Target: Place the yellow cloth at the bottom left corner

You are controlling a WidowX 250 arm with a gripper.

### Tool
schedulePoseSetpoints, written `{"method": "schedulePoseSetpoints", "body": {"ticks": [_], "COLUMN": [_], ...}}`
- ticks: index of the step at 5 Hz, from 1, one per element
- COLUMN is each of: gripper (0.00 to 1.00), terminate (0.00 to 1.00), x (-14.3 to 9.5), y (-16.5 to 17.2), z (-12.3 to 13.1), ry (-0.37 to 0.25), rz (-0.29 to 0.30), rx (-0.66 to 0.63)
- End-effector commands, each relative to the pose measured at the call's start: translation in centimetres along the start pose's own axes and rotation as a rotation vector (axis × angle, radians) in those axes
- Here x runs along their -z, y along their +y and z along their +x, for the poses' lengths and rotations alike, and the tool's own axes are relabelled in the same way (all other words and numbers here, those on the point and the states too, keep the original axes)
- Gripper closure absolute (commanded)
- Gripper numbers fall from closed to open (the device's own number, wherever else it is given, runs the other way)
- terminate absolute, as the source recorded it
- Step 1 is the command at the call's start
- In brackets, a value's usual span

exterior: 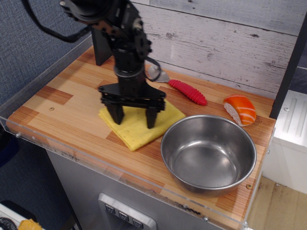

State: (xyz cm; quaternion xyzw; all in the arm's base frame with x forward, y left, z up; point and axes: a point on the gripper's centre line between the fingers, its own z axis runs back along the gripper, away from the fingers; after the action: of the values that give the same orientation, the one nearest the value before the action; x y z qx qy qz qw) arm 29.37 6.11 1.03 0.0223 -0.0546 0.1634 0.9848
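Observation:
The yellow cloth (137, 130) lies flat on the wood-plank tabletop, left of the steel bowl and near the middle of the table. My gripper (133, 116) points straight down onto it, jaws spread wide. Both black fingertips (115, 115) rest on the cloth's top, one near its left edge and one near its middle. The fingers hide part of the cloth's far side. The bottom left corner (20, 122) of the table, edged by a clear acrylic rim, is bare and lies well to the left of the cloth.
A steel bowl (169, 127) stands at the front right, close to the cloth. A red-handled utensil (190, 92) and an orange-and-white sushi piece (240, 109) lie at the back right. A black post (101, 46) stands at the back left.

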Motion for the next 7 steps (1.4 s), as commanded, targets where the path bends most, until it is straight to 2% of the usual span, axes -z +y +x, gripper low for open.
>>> {"method": "schedulePoseSetpoints", "body": {"ticks": [1, 3, 7], "gripper": [0.0, 0.0, 0.0], "terminate": [0.0, 0.0, 0.0], "x": [-0.9, -1.2, -1.1], "y": [4.1, 7.1, 13.5], "z": [0.9, 1.6, 1.0], "ry": [-0.048, -0.059, -0.046], "rz": [0.048, 0.07, 0.133], "rx": [-0.093, -0.148, -0.271]}}
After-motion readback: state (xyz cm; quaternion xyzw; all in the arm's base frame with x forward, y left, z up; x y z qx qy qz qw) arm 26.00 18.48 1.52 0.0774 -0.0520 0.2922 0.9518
